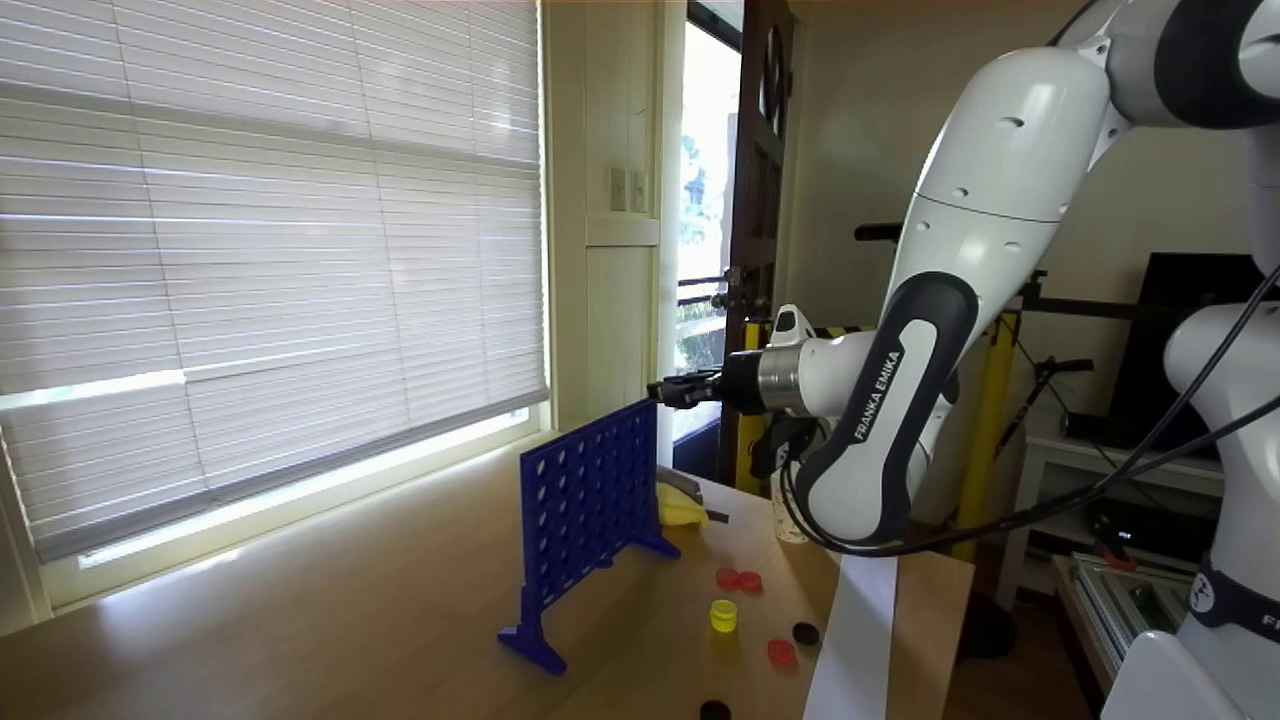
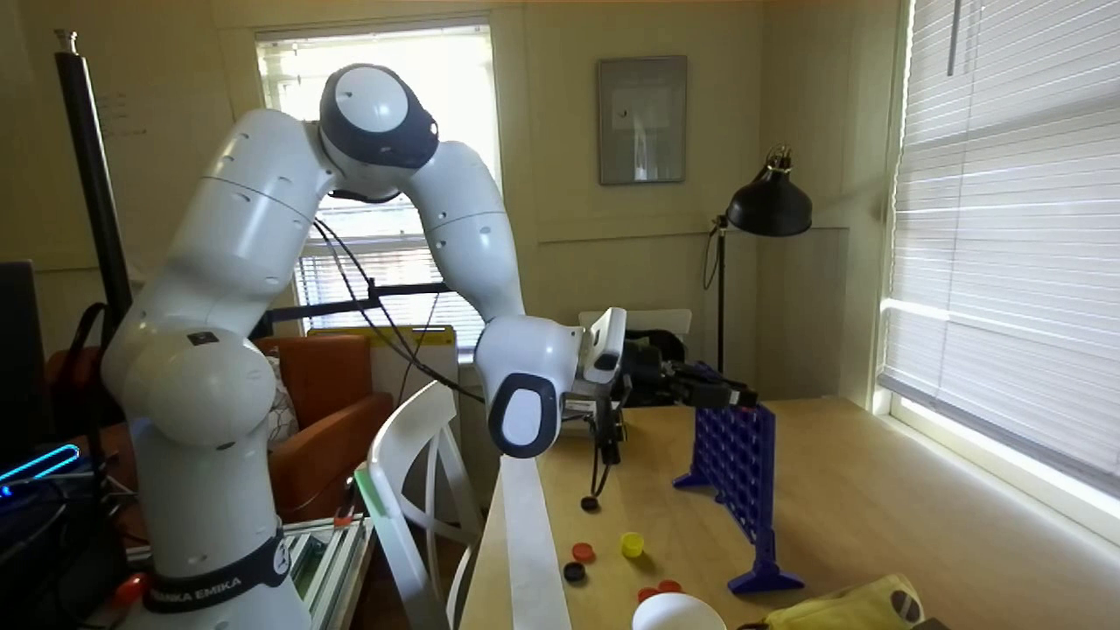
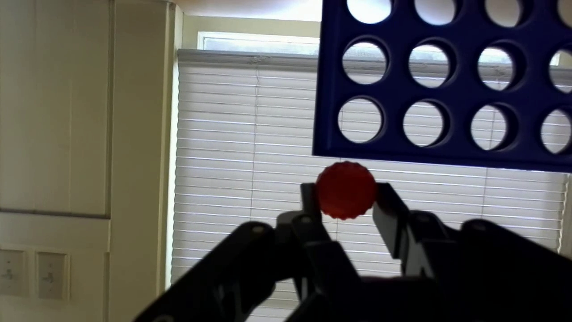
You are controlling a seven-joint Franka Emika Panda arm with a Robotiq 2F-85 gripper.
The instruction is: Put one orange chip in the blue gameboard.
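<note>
A red disc point(image 3: 346, 190) is clamped at its rim by the tool point(image 3: 345, 197) — presumably so that it can be dropped edge-first into the blue gameboard point(image 3: 462, 95), near whose top corner it is held, faces roughly parallel. The yellow chip point(image 1: 723, 617) is found on the desk point(image 1: 350, 600), ungripped.

Gameboard point(image 1: 590, 505) on the table point(image 1: 350, 600), between window blinds point(image 1: 280, 250) and scattered chips point(image 1: 723, 616).
</note>
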